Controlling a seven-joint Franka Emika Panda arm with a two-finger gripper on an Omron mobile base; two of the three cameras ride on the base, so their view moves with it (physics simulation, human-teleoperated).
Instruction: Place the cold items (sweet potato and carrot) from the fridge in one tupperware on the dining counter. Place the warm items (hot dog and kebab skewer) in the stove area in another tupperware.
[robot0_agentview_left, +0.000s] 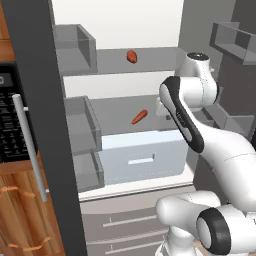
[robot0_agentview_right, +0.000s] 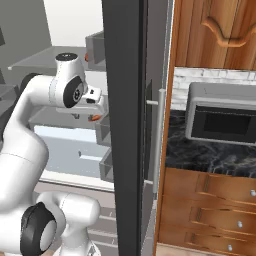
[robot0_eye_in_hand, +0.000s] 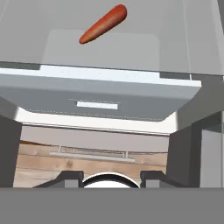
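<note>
The fridge stands open in front of me. An orange carrot (robot0_agentview_left: 139, 117) lies on the middle glass shelf (robot0_agentview_left: 120, 107), and in the hand view the carrot (robot0_eye_in_hand: 103, 23) is at the top, beyond the shelf's front edge. A reddish sweet potato (robot0_agentview_left: 131, 56) rests on the upper shelf. My gripper (robot0_eye_in_hand: 109, 177) hangs in front of the middle shelf, just right of the carrot and short of it. Its fingertips (robot0_eye_in_hand: 70, 176) are spread wide, open, with nothing between them. The hot dog, the kebab skewer and the tupperwares are out of view.
A white crisper drawer (robot0_agentview_left: 142, 157) sits under the carrot's shelf. The dark fridge door (robot0_agentview_left: 42, 125) with grey door bins (robot0_agentview_left: 82, 125) stands open on the left. The other door's edge (robot0_agentview_right: 125, 125) rises beside my arm. A microwave (robot0_agentview_right: 222, 117) stands on a black counter (robot0_agentview_right: 200, 152).
</note>
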